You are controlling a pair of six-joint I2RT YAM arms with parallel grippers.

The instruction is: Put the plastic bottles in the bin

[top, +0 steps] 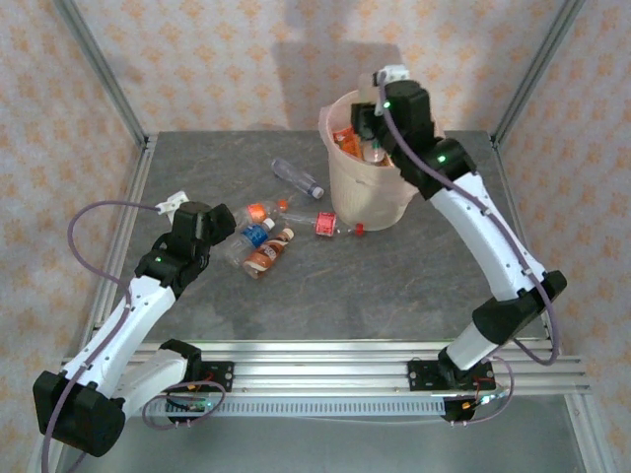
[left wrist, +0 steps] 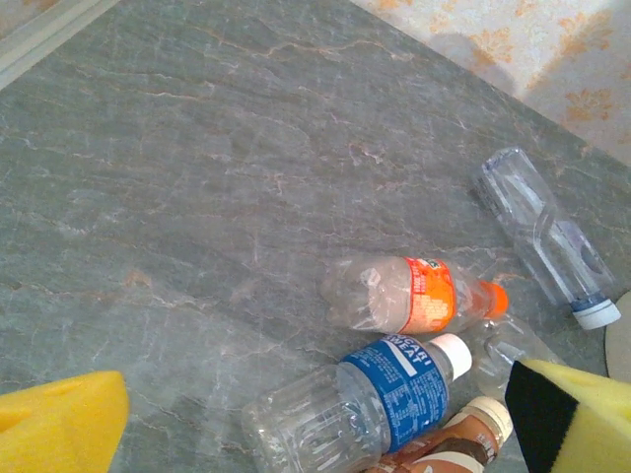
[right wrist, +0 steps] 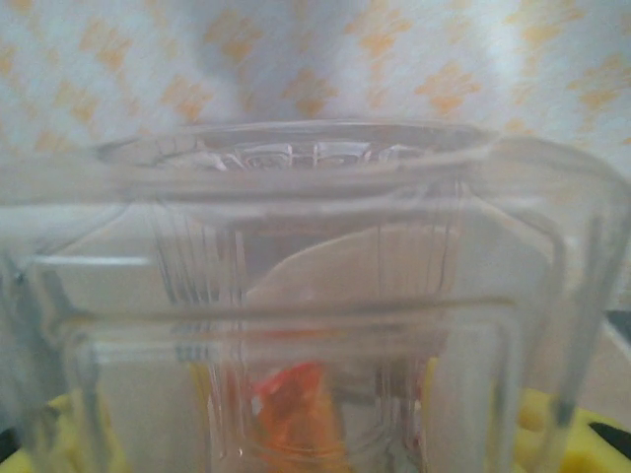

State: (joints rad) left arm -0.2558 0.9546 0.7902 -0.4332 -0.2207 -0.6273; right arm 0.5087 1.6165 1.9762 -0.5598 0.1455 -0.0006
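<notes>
Plastic bottles [top: 264, 241] lie clustered beside the bin [top: 373, 205], above whose mouth the right gripper [top: 365, 125] clasps a clear bottle [right wrist: 315, 286], seemingly to drop it in, while the left gripper [top: 225, 225] gapes empty farther from it.

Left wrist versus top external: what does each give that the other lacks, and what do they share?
Left wrist: the print on the blue-label bottle and the yellow pads of the left fingers, spread wide. Top external: the bin with its open top and bottles inside, the right arm reaching over it, a red-label bottle beside the bin. Shared: the orange-label bottle, the clear white-capped bottle and the brown bottle, lying on the grey table.
</notes>
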